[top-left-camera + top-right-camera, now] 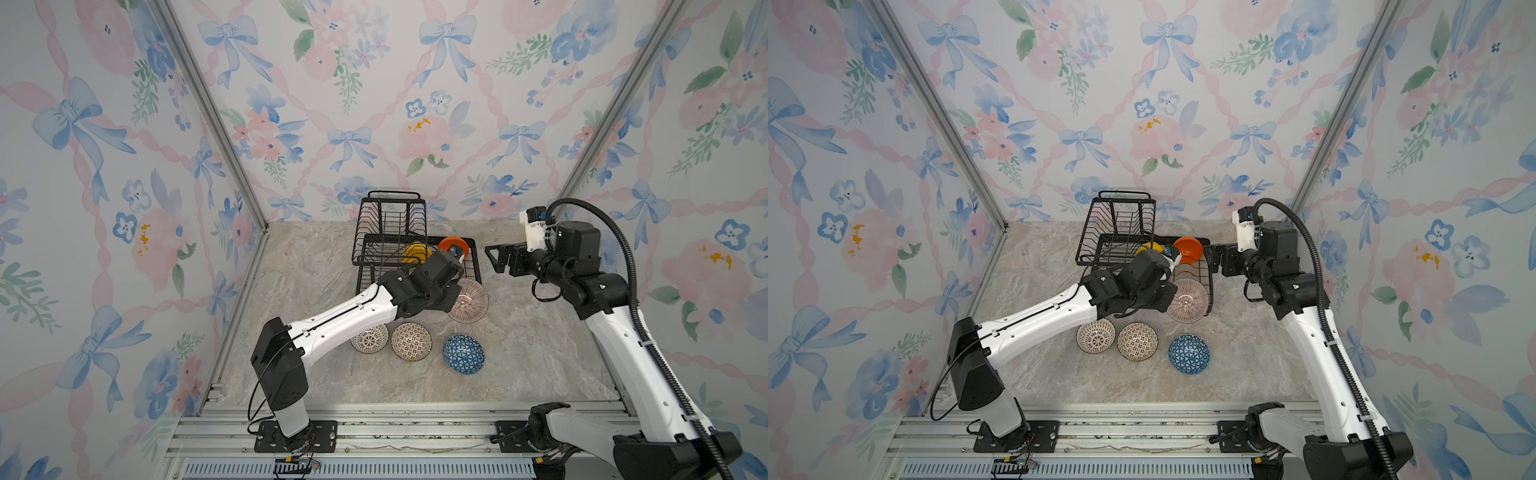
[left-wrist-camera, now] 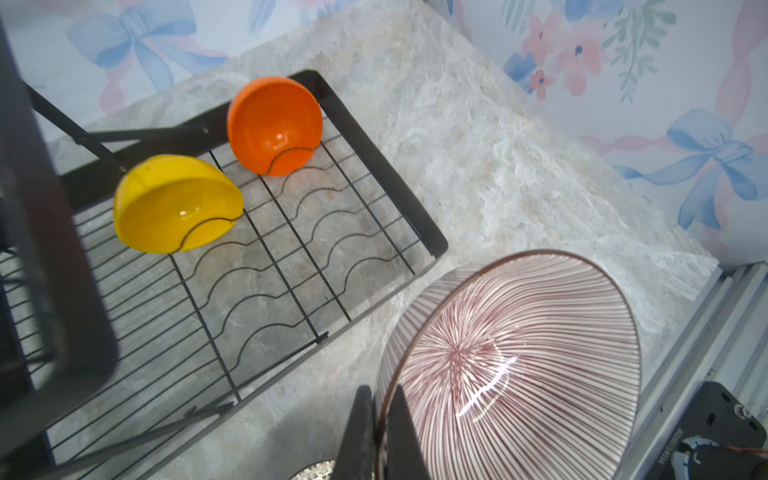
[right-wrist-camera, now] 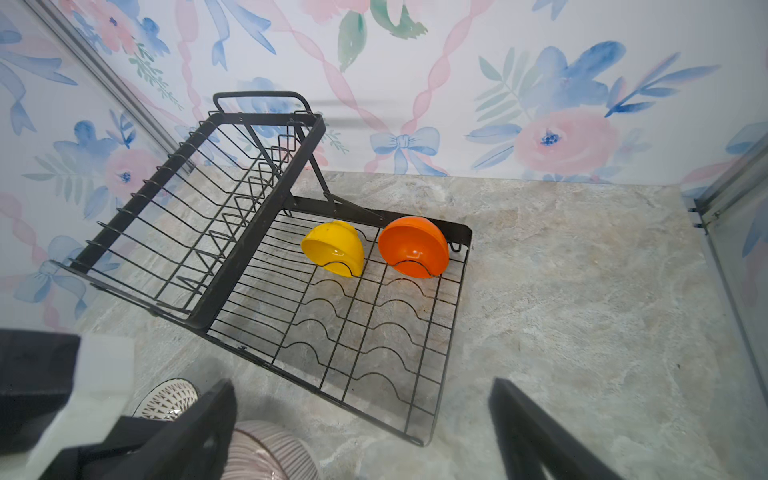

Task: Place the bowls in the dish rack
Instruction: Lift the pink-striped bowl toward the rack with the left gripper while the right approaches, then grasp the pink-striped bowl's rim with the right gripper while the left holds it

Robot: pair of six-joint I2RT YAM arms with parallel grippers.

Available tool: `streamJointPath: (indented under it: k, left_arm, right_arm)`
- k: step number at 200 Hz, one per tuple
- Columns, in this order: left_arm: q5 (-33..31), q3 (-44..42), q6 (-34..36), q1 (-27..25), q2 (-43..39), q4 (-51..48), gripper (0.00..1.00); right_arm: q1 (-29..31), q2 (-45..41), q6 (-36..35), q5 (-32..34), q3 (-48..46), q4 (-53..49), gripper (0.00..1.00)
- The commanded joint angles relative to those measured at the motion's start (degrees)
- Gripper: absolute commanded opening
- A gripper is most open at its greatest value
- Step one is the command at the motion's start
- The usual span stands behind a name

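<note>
Stretching forward, left gripper (image 2: 379, 401) pinches striped bowl (image 2: 519, 365); right gripper (image 3: 362, 386) gapes.

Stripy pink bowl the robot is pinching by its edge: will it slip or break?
Probably slippery: the pink-striped bowl shows a bright glare, so it looks glazed. The left gripper pinches only its rim, so it may swing or slide out. It looks stiff and breakable, likely to chip if it drops on the stone-look table.
</note>
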Motion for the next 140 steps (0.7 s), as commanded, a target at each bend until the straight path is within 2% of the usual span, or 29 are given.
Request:
streamJointPath:
  k: [1,44,66,124,140]
  left_arm:
    - [-3.94,4.39,3.59,1.17,-1.76,1.88,0.0]
    - [-5.54,10.98,7.08,4.43,0.27,1.98,0.0]
    - [-5.5,13.73,8.32,5.5,1.07,2.01,0.0]
    - [-5.67,16.68,9.19,6.36,2.56,1.99,0.0]
    - [-5.42,17.1,9.12,6.37,2.84,2.11,0.0]
  right_arm:
    - [-0.44,-0.96,1.64,-3.99,3.23,-4.22,0.97]
    - [-0.01,-0.65,4.66,-6.31,3.64,-4.39,0.97]
    - [0.77,0.17,6.78,-6.18,2.23,-2.7,1.0]
    - [6.06,3.69,10.59,-3.08,1.32,2.09,0.87]
    - [7.06,5.18,11.22,-1.52,1.61,2.31,0.79]
